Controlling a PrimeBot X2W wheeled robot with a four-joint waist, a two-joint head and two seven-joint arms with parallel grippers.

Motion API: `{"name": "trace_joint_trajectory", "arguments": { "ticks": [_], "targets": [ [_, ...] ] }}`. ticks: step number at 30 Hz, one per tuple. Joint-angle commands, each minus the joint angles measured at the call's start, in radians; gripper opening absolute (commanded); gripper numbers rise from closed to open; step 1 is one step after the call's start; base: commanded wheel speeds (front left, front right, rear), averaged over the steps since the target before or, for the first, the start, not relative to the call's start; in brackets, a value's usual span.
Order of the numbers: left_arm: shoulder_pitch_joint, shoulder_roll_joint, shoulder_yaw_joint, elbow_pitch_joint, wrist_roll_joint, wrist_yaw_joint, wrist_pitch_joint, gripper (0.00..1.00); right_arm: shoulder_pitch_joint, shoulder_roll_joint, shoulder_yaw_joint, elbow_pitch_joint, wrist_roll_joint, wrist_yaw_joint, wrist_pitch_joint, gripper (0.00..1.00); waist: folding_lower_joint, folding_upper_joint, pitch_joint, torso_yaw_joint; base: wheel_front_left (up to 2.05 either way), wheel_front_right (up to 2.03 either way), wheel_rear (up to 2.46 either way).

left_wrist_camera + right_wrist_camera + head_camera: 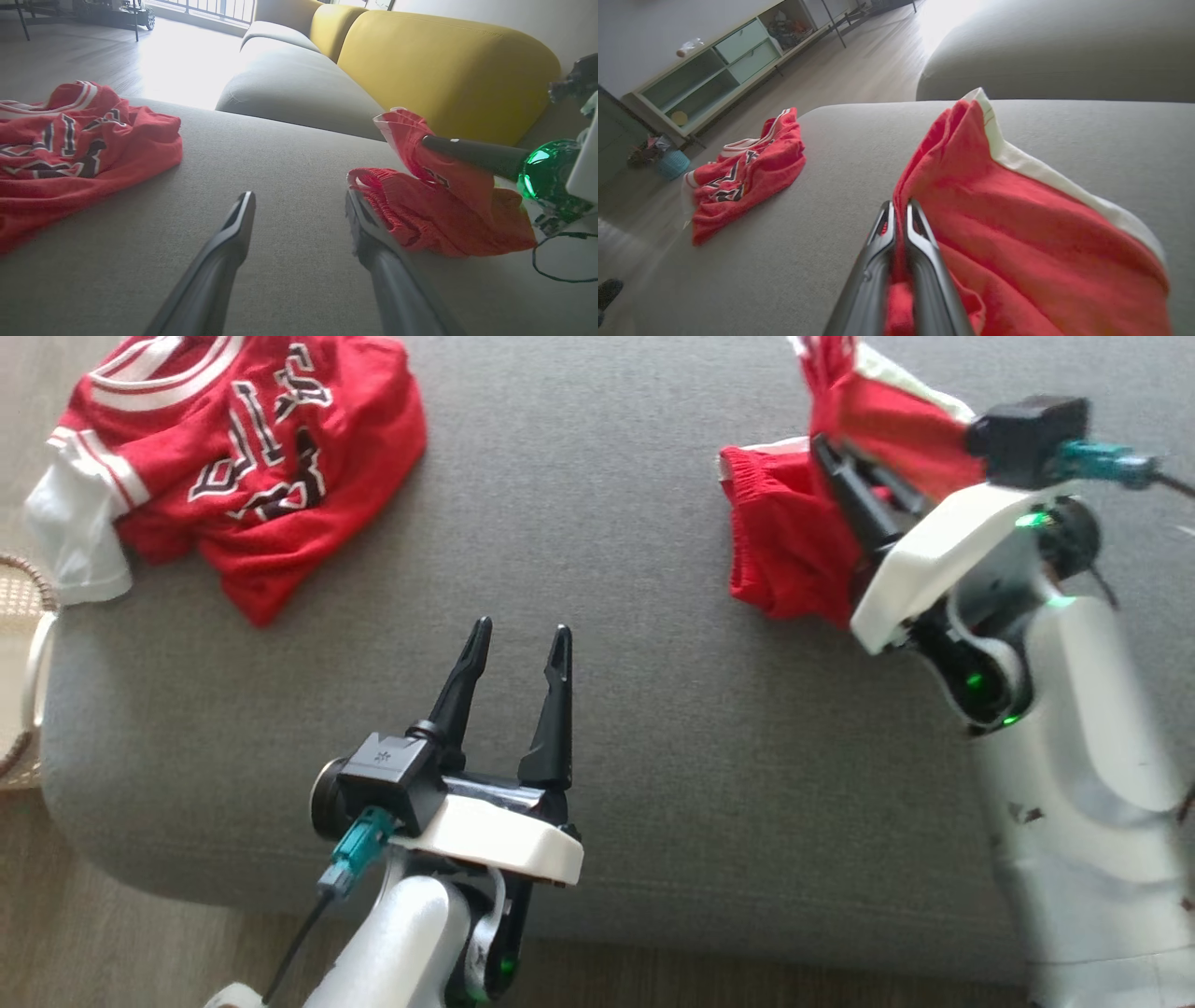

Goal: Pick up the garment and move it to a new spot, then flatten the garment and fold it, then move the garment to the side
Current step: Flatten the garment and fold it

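The right gripper pinches the red shorts at the far right of the grey cushion. The left gripper stands spread, empty, near centre.

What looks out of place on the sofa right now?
The red jersey lies crumpled at the grey cushion's left edge, its white sleeve hanging over. The red shorts lie bunched on the cushion, one part lifted by the shut right gripper. Nothing looks torn or spilled.

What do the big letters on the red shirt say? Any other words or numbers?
Crumpled red jersey with white trim: big black white-edged letters, tilted and folded over; no whole word can be read.
Red shorts with white stripe: small dark mark, too blurred to read.
No other text.
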State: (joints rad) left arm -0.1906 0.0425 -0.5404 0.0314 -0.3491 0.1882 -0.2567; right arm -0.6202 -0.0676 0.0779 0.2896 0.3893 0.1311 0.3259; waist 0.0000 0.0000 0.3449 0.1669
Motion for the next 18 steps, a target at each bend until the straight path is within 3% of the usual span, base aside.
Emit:
{"name": "trace_joint_trajectory", "arguments": {
  "ticks": [1, 11, 12, 13, 14, 18],
  "targets": [
    [-0.029, 0.008, 0.020, -0.035, -0.006, 0.008, -0.005, 1.00, 0.000, 0.017, 0.051, -0.022, 0.016, 0.000, -0.011, 0.00, 0.0000, 0.0000, -0.002, 0.014, 0.00, 0.00, 0.00],
    [-0.025, 0.008, 0.015, -0.038, -0.017, 0.015, -0.005, 1.00, 0.051, 0.017, 0.145, 0.042, 0.044, 0.000, -0.017, 0.00, 0.0000, 0.0000, -0.010, 0.033, 0.00, 0.00, 0.00],
    [-0.025, 0.008, 0.015, -0.038, -0.018, 0.015, -0.005, 1.00, 0.056, 0.017, 0.154, 0.048, 0.053, 0.000, -0.019, 0.15, 0.0000, 0.0000, -0.012, 0.033, 0.00, 0.00, 0.00],
    [-0.024, 0.008, 0.015, -0.038, -0.017, 0.016, -0.005, 1.00, 0.061, 0.017, 0.164, 0.051, 0.062, 0.000, -0.021, 0.78, 0.0000, 0.0000, -0.014, 0.032, 0.00, 0.00, 0.00],
    [-0.023, 0.008, 0.016, -0.037, -0.017, 0.016, -0.005, 1.00, 0.065, 0.017, 0.172, 0.050, 0.073, 0.000, -0.025, 1.00, 0.0000, 0.0000, -0.017, 0.031, 0.00, 0.00, 0.00],
    [-0.016, 0.008, 0.026, -0.034, -0.009, 0.016, -0.005, 1.00, 0.082, 0.017, 0.171, 0.004, 0.124, 0.000, -0.057, 1.00, 0.0000, 0.0000, -0.029, 0.017, 0.00, 0.00, 0.00]
  ]
}}
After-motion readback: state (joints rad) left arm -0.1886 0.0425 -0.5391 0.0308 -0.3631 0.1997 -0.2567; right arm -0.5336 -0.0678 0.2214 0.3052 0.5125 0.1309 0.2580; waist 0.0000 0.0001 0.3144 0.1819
